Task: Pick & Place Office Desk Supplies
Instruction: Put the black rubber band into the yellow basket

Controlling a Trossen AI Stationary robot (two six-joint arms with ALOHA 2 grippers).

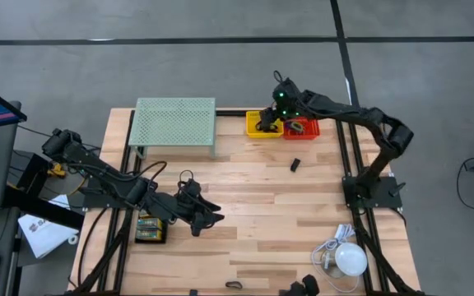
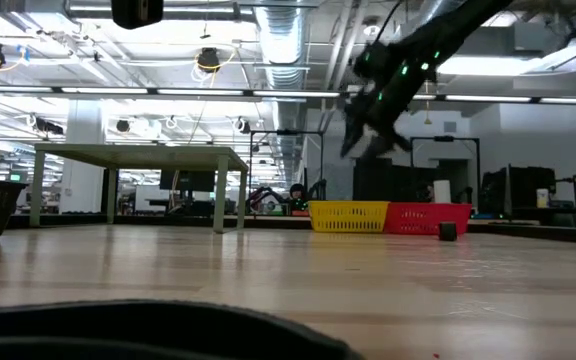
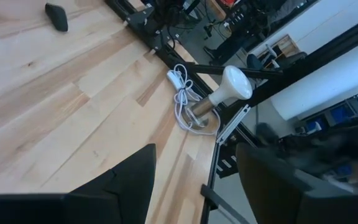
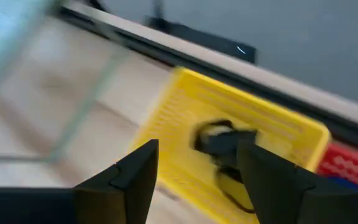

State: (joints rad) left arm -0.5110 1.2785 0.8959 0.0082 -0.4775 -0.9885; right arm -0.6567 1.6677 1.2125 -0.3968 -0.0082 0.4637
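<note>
My right gripper [image 1: 267, 123] [image 4: 197, 148] hangs open over the yellow basket [image 1: 256, 130] [image 4: 278, 124] at the table's far edge. It stands well above the basket [image 2: 348, 215] in the low view and holds nothing. Dark supplies [image 4: 224, 144] lie in the basket. A red basket [image 1: 303, 129] [image 2: 428, 217] stands beside it on the right. One black clip [image 1: 295, 164] [image 2: 448, 231] [image 3: 57, 17] lies loose on the wood. My left gripper [image 1: 212, 218] [image 3: 194, 152] waits open and empty at the table's left middle.
The pale-green mesh stand [image 1: 174, 123] [image 2: 138, 155] fills the far left. A white dome lamp with cord [image 1: 348, 259] [image 3: 232, 84] sits at the near right corner. A dark basket with items [image 1: 151, 228] lies under my left arm. Small dark things [image 1: 303, 286] rest at the near edge.
</note>
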